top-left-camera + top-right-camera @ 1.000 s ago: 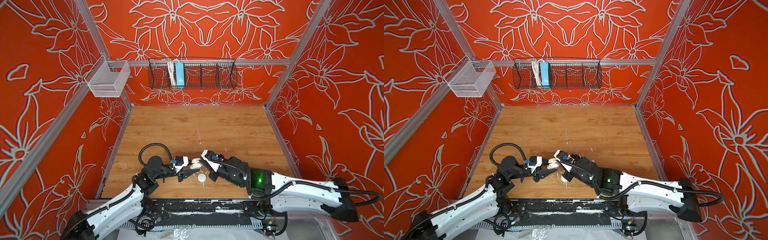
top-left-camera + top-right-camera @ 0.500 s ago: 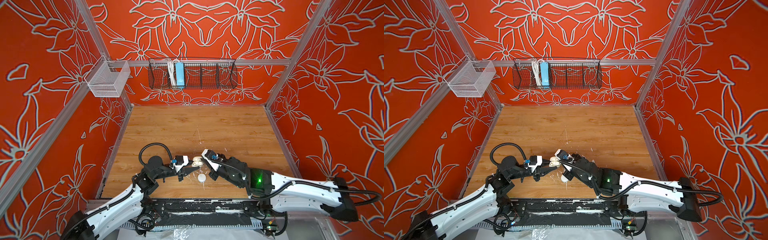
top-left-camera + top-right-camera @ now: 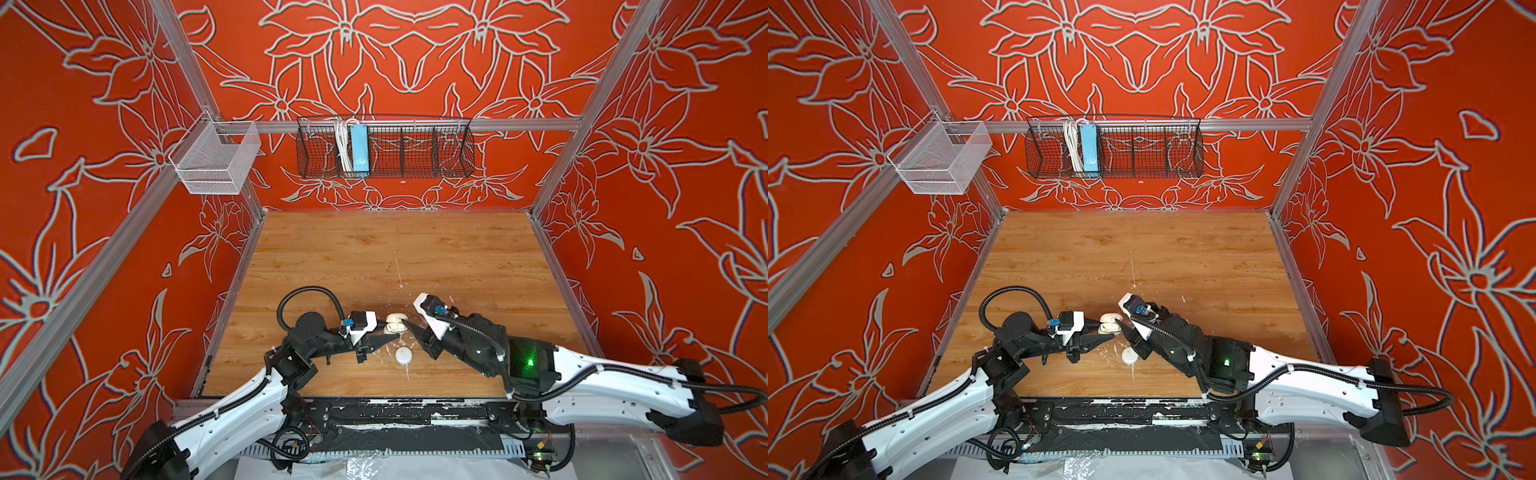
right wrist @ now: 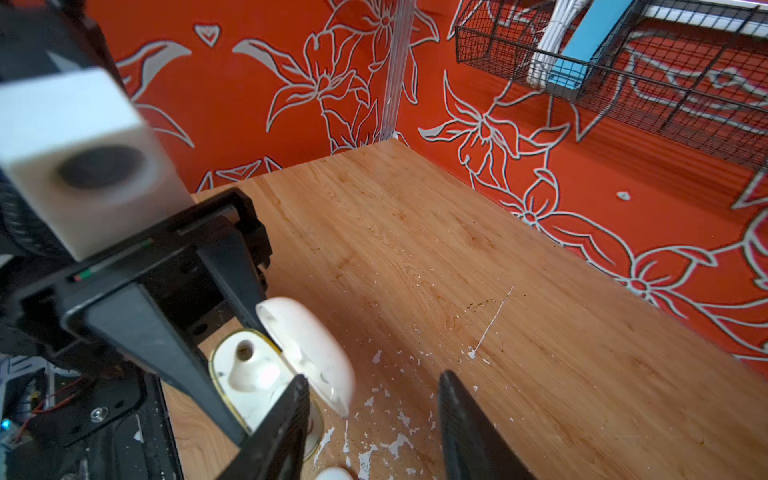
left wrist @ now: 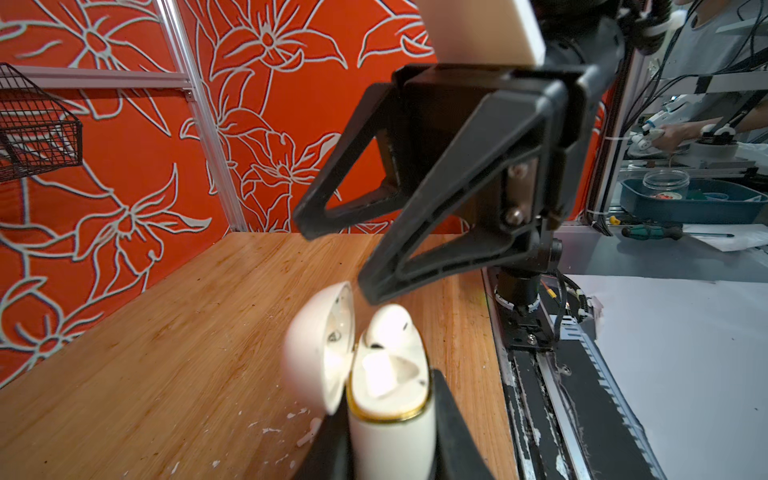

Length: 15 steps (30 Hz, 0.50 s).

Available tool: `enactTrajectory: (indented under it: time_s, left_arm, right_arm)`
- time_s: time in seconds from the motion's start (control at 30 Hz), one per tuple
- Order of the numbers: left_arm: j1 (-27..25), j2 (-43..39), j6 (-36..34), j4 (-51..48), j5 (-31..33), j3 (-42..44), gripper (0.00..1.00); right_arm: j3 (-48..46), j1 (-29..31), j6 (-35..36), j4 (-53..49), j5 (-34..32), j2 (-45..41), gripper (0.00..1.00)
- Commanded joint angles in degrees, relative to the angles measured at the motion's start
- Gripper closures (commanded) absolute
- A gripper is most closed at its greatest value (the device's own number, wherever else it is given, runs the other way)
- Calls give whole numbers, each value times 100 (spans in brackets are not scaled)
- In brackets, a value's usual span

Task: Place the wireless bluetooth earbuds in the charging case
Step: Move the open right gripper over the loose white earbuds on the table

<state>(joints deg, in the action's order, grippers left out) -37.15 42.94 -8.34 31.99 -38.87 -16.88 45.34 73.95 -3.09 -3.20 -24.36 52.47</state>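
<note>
- We find one earbud (image 5: 390, 328) seated in the charging case (image 5: 390, 440). Its rounded white head stands proud of the gold-rimmed mouth, and the socket beside it looks hollow.
- The lid (image 5: 320, 345) is swung open and leans away to one side of the base.
- The left gripper (image 5: 386, 399) is clamped on the case's base, with a black finger pressed against each flank. In both top views the case sits at its tips, near the front middle of the wooden surface (image 3: 395, 249).
- We cannot tell whether the case touches the wood.
- The right gripper (image 4: 374, 378) has its jaws parted with nothing between them. One fingertip (image 5: 368, 293) hangs just above the earbud at the case's mouth.
- A round white puck (image 3: 403, 356) lies flat on the surface, nearer the front edge than the case. It sits between the two grippers and touches neither.
- White paint flecks (image 4: 386, 415) scatter the wood around the case.
- On the back wall hangs a black wire basket (image 3: 415, 145) with a blue bar (image 3: 359, 149) and a white cable in it.
</note>
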Motion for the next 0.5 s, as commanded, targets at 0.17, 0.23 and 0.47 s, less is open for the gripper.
enactTrajectory:
  time_s: [0.17,0.23,0.47]
  left_arm:
    - [692,702,1181,1493,-84,297,100]
    - [964,986,1576,1987,-74,426,100]
    - [1192,1227,1608,2121,75,497,100]
  right_arm:
    - [361,-56,-1057,-1168,-1374,-574,38]
    - [368,-272,-1464,-1551,-1555,-602,36]
    - [-34,-2027,-2500,-2021,351,130,35]
